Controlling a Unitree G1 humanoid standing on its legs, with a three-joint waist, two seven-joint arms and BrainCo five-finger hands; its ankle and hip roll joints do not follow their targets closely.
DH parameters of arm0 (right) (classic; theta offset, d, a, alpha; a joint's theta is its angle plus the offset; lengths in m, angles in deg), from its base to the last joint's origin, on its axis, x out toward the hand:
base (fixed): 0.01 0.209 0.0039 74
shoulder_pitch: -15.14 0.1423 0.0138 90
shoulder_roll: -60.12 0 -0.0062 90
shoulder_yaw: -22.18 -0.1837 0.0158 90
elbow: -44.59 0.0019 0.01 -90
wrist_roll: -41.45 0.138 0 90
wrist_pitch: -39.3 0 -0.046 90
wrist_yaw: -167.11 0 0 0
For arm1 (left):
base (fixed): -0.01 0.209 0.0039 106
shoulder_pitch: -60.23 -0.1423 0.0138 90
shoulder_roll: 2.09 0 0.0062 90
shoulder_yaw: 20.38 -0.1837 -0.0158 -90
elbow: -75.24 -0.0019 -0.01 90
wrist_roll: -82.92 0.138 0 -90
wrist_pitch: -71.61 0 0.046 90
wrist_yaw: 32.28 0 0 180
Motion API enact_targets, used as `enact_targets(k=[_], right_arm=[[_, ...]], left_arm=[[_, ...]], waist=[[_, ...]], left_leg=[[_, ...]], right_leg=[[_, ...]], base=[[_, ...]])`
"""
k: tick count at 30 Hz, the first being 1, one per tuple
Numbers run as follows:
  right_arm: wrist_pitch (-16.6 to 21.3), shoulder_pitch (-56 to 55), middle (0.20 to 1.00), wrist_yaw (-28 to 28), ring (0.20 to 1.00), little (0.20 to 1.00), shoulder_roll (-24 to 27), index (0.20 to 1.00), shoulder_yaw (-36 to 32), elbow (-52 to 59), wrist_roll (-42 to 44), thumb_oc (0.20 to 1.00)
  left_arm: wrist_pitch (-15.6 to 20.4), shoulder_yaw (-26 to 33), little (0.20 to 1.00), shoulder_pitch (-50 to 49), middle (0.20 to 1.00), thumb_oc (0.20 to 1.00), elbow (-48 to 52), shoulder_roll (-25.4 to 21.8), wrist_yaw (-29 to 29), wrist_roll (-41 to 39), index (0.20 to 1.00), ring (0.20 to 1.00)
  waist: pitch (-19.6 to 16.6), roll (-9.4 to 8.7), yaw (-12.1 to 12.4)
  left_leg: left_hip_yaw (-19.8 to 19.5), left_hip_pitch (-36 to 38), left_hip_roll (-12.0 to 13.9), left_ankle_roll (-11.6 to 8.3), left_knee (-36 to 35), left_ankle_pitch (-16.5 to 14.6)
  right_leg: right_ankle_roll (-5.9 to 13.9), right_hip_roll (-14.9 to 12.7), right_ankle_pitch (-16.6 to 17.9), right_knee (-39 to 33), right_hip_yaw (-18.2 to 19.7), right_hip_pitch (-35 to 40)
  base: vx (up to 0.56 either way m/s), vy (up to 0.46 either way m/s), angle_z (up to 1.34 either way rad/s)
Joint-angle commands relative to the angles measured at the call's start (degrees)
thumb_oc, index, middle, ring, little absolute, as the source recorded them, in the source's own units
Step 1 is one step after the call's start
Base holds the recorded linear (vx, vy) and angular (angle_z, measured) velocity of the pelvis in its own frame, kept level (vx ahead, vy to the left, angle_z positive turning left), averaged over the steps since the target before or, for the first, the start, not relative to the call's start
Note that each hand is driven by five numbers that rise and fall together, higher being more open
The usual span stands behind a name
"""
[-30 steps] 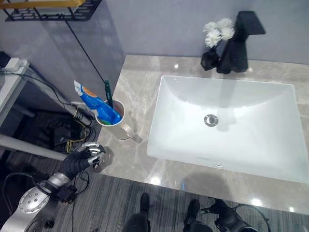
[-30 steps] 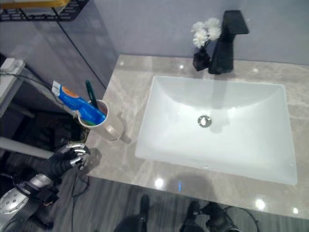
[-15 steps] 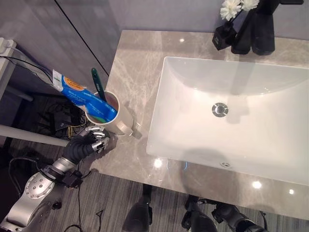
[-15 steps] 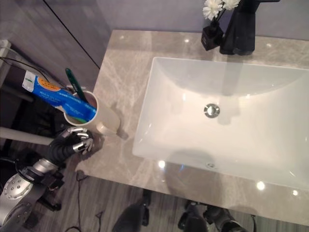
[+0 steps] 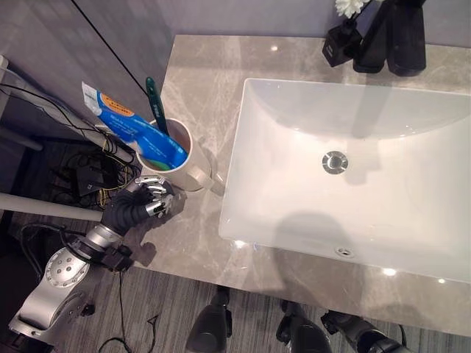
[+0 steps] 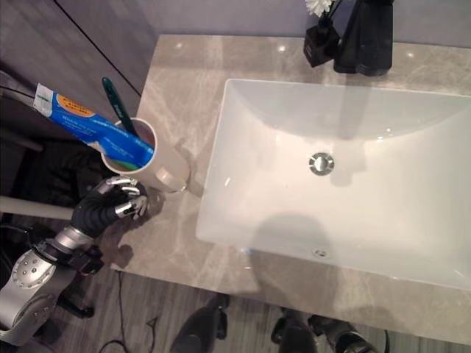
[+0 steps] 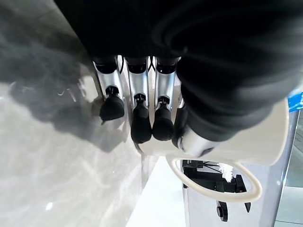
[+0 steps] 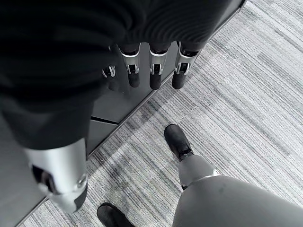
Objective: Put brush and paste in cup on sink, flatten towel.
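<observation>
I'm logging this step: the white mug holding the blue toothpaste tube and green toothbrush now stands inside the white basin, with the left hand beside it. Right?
Not quite. The white mug stands on the grey marble counter, left of the white basin, not inside it; the left eye view shows this. It does hold the blue toothpaste tube and green toothbrush, and the left hand is beside it.

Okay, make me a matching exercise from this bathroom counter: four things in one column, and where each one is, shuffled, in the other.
Things:
1. toothpaste
2. left hand
3. drain
4. flower vase

Places:
A. middle of the sink basin
B. sticking out of the cup beside the toothbrush
C. back of the counter, next to the black tap
D. at the counter's front edge, just in front of the cup

Pairs: 1-B, 2-D, 3-A, 4-C
</observation>
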Motion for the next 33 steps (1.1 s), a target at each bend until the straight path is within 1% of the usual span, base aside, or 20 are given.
enact_targets(k=[1, 4, 16, 19, 23, 24, 26, 30, 33], right_arm=[[0.49, 2.21, 1.0, -1.31, 1.0, 1.0, -1.13, 1.0, 0.72, -0.57, 1.36, 1.0], [0.3, 1.93, 1.0, -1.47, 1.0, 1.0, -0.96, 1.0, 0.61, -1.35, 0.82, 1.0], [0.66, 1.47, 1.0, -1.69, 1.0, 1.0, -0.85, 1.0, 1.01, -0.51, 1.28, 1.0], [0.82, 1.15, 1.0, -1.86, 1.0, 1.0, -0.52, 1.0, 0.5, -0.3, 1.79, 1.0], [0.28, 0.98, 1.0, -2.54, 1.0, 1.0, -0.46, 1.0, -0.39, -1.16, 2.17, 1.0], [0.28, 0.98, 1.0, -2.54, 1.0, 1.0, -0.45, 1.0, -0.41, -1.16, 2.17, 1.0], [0.25, 0.8, 1.0, -2.77, 1.0, 1.0, -0.43, 1.0, -0.92, -0.64, 2.8, 1.0], [0.07, 0.72, 1.0, -2.92, 1.0, 1.0, -0.49, 1.0, -1.2, -0.61, 3.04, 1.0], [-0.05, 0.55, 1.0, -2.69, 1.0, 1.0, -0.38, 1.0, -1.28, -0.72, 2.89, 1.0]], left_arm=[[0.09, -0.67, 0.2, -3.43, 0.2, 0.2, 1.8, -0.63, 1.45, -1.89, 0.2, 0.2], [-0.46, -0.64, 0.2, -4.93, 0.2, 0.2, 3.07, -2.14, 2.58, -2.78, 0.2, 0.2], [-0.29, -2.8, 0.2, -2.97, 0.2, 0.2, 2.99, -3.81, 2.63, -3.22, 0.2, 0.2], [-0.16, -2.7, 0.2, -2.23, 0.2, 0.2, 2.48, -3.52, 2.21, -2.73, 0.2, 0.2], [0.43, -3.46, 0.2, 0.36, 0.2, 0.2, 1.1, -0.45, 0.02, -1.73, 0.2, 0.2], [0.43, -3.51, 0.2, 0.42, 0.2, 0.2, 1.07, -0.43, 0.01, -1.73, 0.2, 0.2], [0.65, -3.95, 0.2, 2.04, 0.2, 0.2, 0.21, 1.64, -1.31, -0.92, 0.2, 0.2], [0.59, -4.09, 0.2, 2.54, 0.2, 0.2, 0.2, 2.12, -1.39, -0.64, 0.2, 0.2], [-0.14, -4.77, 0.2, 2.37, 0.2, 0.2, 0.68, 1.04, 0.01, -1.45, 0.2, 0.2]], waist=[[0.61, -1.98, -2.0], [0.35, -1.66, -2.13], [0.44, -1.45, -2.81], [0.38, -1.5, -3.04], [0.55, -1.74, -3.46], [0.55, -1.73, -3.44], [0.74, -1.85, -3.81], [0.71, -1.83, -3.97], [0.35, -1.64, -4.11]], left_leg=[[2.75, 0.14, -4.31, 2.02, -0.8, 2.75], [2.8, 0.43, -4.28, 1.94, -0.8, 2.69], [2.64, -0.07, -4.17, 1.77, -0.8, 3.04], [2.71, -0.49, -4.18, 1.71, -0.8, 3.03], [2.77, -0.92, -4.21, 1.7, -0.8, 2.98], [2.77, -0.92, -4.21, 1.7, -0.8, 2.98], [2.78, -0.97, -4.34, 1.72, -0.8, 2.85], [2.96, -0.8, -4.33, 1.74, -0.8, 2.61], [3.22, -0.22, -4.25, 1.76, -0.8, 2.4]], right_leg=[[1.44, 0.44, 2.01, 1.03, 6.05, -0.67], [1.27, 0.6, 1.71, 1.15, 6.02, -0.54], [1.11, 0.77, 1.72, 1.63, 5.93, -1.3], [1.18, 0.8, 1.87, 1.48, 5.96, -1.72], [1.23, 0.8, 1.99, 1.35, 5.94, -2.08], [1.23, 0.8, 1.98, 1.35, 5.94, -2.09], [1.2, 0.82, 2.01, 1.44, 6.16, -2.25], [1.15, 0.86, 1.97, 1.43, 6.41, -2.24], [1.09, 0.96, 1.8, 1.4, 6.63, -1.88]], base=[[0.0, 0.0, 0.0], [0.0, 0.0, 0.0], [0.0, 0.0, 0.0], [0.0, 0.0, 0.0], [0.0, 0.0, 0.0], [0.0, 0.0, 0.0], [0.0, 0.0, 0.0], [0.0, 0.0, 0.0], [0.04, 0.011, -0.01]])
